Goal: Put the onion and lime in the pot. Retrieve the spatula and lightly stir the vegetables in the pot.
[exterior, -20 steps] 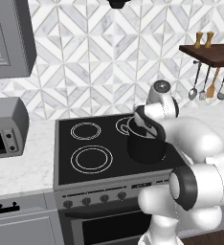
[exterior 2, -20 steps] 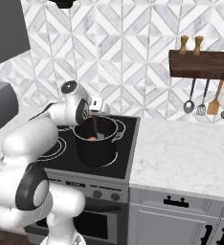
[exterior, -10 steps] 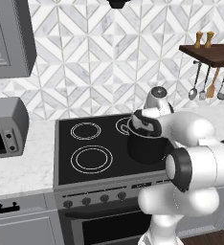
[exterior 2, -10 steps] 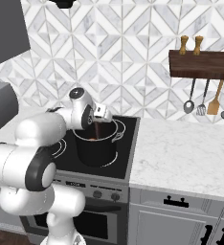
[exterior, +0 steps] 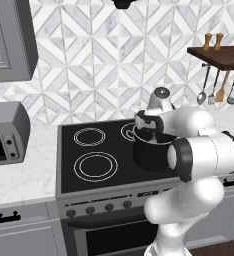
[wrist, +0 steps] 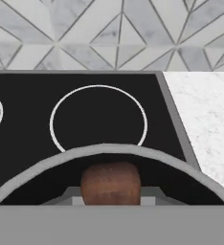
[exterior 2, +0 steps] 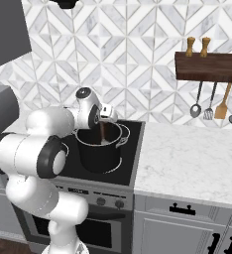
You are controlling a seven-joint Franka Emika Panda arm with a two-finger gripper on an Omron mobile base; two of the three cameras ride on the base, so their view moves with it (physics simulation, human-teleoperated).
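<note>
The dark pot (exterior: 150,154) (exterior 2: 99,155) stands on the stove's front right burner. My gripper (exterior 2: 104,123) (exterior: 147,129) hangs over its mouth, shut on the brown handle of the spatula (exterior 2: 102,136), which reaches down inside the pot. In the hand view the handle's rounded brown end (wrist: 110,184) sits between my fingers at the gripper (wrist: 110,199), with the pot's grey rim (wrist: 109,149) arching just beyond it. The onion and lime are hidden below the pot's wall.
The black stovetop (exterior: 96,150) has ringed burners left of and behind the pot. A marble counter (exterior 2: 197,163) runs to the right. Ladles and turners (exterior 2: 214,106) hang under a wooden shelf. A grey microwave (exterior: 4,132) stands at the far left.
My hand has shifted slightly to the right across the pot's mouth with the spatula in it, and my elbow has swung forward. The pot has stayed put.
</note>
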